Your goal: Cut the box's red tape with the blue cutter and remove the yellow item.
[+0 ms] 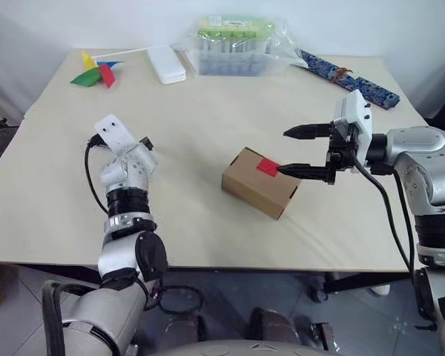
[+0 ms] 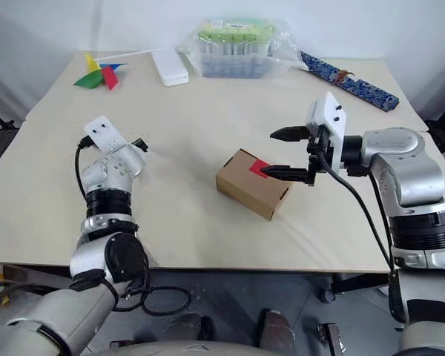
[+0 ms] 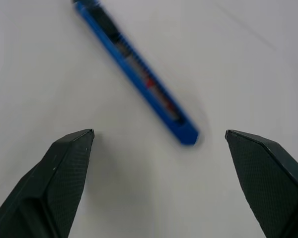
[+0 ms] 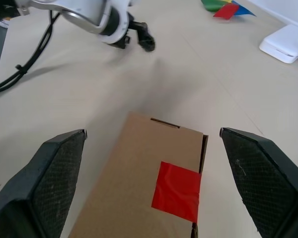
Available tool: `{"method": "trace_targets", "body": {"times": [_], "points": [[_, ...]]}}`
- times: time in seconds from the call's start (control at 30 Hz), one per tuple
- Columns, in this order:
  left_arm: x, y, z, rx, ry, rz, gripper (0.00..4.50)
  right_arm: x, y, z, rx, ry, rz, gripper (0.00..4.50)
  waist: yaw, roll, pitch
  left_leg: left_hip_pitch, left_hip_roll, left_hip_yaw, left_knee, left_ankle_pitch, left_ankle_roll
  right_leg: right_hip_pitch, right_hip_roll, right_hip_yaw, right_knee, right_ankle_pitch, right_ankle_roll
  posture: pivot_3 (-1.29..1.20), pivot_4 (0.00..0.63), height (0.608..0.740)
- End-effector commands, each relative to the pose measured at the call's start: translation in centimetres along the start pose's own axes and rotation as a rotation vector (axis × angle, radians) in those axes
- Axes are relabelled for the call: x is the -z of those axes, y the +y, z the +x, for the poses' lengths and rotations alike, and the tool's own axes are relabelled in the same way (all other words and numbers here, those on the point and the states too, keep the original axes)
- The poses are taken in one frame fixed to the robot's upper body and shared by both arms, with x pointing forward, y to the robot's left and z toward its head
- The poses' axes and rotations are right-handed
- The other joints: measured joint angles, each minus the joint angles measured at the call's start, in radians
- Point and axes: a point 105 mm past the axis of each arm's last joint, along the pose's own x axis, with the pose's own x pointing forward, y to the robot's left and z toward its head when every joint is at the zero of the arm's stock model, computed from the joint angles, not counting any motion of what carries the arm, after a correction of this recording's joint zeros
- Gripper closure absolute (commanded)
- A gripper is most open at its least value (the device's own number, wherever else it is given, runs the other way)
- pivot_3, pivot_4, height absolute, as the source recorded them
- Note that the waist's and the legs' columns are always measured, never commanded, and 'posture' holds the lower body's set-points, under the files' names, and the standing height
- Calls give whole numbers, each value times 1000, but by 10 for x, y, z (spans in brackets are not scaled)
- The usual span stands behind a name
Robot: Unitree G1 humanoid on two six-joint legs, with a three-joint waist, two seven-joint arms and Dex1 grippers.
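head stereo overhead, wrist cameras close

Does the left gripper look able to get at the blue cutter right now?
Probably yes. The left gripper is open, and the blue cutter lies flat on the bare table just ahead of its fingertips, with nothing between them.

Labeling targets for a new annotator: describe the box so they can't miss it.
On the beige table, look right of centre, just in front of the open right hand. The box is a small plain brown carton lying alone there, with red tape on top. The clear tub at the far edge has green lids and no tape.
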Motion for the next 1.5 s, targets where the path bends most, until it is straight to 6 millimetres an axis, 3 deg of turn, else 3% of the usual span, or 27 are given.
{"method": "trace_targets", "body": {"times": [0.03, 0.8, 0.93, 1.3, 1.5], "points": [[-6, -6, 6, -5, -19, -40, 21, -15, 0, -7, 12, -31, -48, 0, 0, 0, 0, 0, 0, 0, 0, 0, 0, 0, 0, 0, 0, 0, 0, 0, 150, 740], [25, 25, 19, -236, 120, -31, 21, -14, 1, -6, 14, -31, -42, 0, -27, 0, 0, 2, 0, 2, -3, 0, 0, 0, 0, 1, 0, 0, 0, 0, 150, 740], [29, 32, 21, -258, 127, -28, 854, -14, 2, -7, 17, -31, -45, 0, -28, 2, -1, 4, 0, 3, -4, 0, 0, 0, 0, 2, 0, 0, 0, 0, 150, 740], [28, 47, 26, -291, 117, -31, 4049, -15, 3, -10, 27, -30, -49, 0, -26, 4, -3, 5, 0, 5, -4, 3, 0, 0, 0, 4, 2, 0, 0, 0, 150, 740], [24, 61, 29, -315, 106, -23, 4124, -15, 2, -11, 32, -28, -50, 0, -29, 5, -3, 9, 0, 5, -5, 4, 0, 0, 0, 8, 4, 1, -1, 0, 150, 740]]}}
